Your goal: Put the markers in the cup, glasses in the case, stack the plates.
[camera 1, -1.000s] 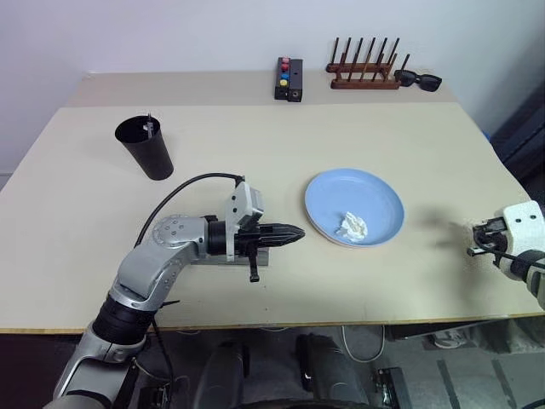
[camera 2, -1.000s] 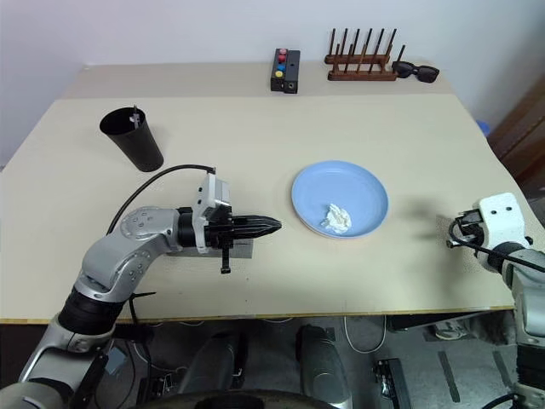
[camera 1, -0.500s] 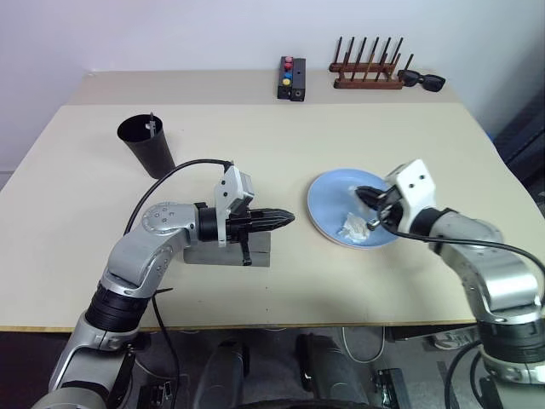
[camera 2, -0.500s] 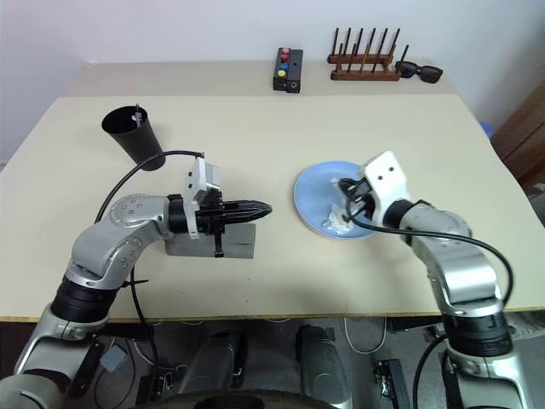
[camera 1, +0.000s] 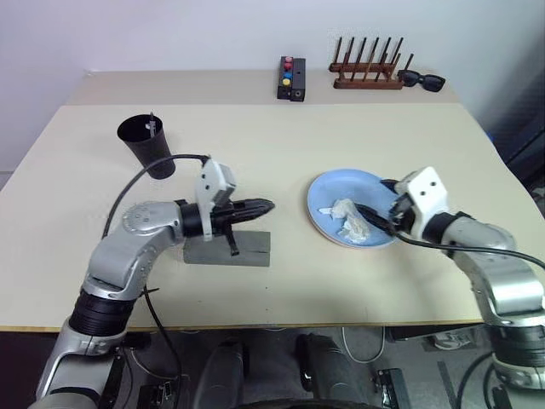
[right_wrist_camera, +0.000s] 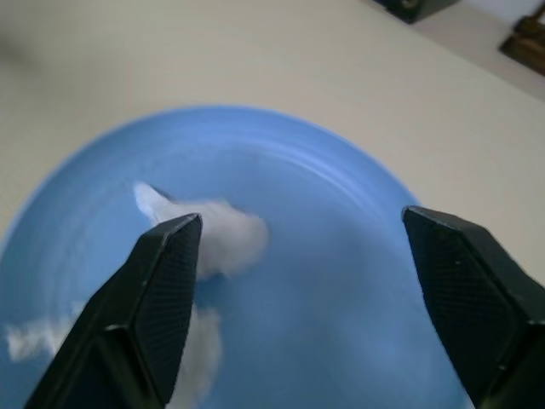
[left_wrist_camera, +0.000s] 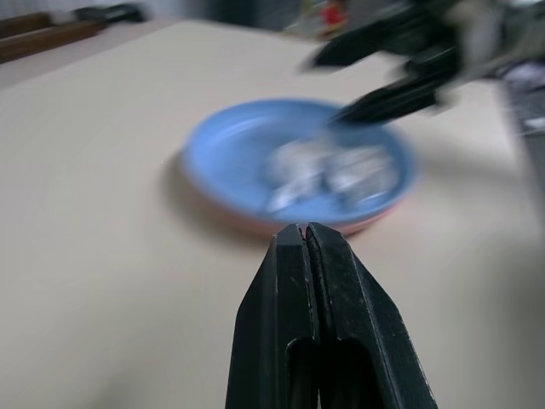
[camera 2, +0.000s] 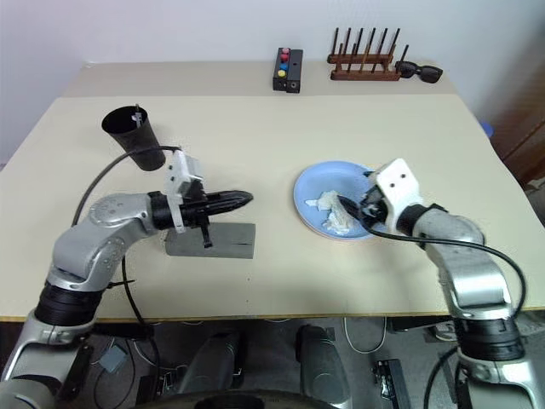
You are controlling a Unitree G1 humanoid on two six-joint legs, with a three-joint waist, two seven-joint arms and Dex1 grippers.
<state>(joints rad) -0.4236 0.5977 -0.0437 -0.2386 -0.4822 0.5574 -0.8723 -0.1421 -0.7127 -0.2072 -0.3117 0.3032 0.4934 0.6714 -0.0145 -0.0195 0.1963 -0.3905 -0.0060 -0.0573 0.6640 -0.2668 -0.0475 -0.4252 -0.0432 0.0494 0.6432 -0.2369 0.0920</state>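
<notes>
The light blue plate [camera 1: 332,192] lies right of centre with a pale pink rim [left_wrist_camera: 379,219] showing under it. Two crumpled white tissues rest in it. My right gripper [camera 1: 379,201] hovers open over the plate's right half, one finger beside the tissues [right_wrist_camera: 221,239]. The grey case [camera 1: 228,249] lies flat in front of me. My left gripper [camera 1: 268,204] is shut and empty above the case's far edge, pointing at the plate. At the far left stands the black cup [camera 1: 146,146] with a marker tip [camera 1: 151,125] sticking out. The glasses lie at the table's back right.
Along the table's back edge sit a black button box [camera 1: 289,78], a wooden peg rack [camera 1: 366,75] and chunky black sunglasses [camera 1: 419,81]. The left arm's cable [camera 1: 162,175] loops up close to the cup.
My right arm swung in from the table's right edge to the plate, then opened its jaws. The left gripper drew back to the left, staying shut. A second tissue now lies beside the first.
</notes>
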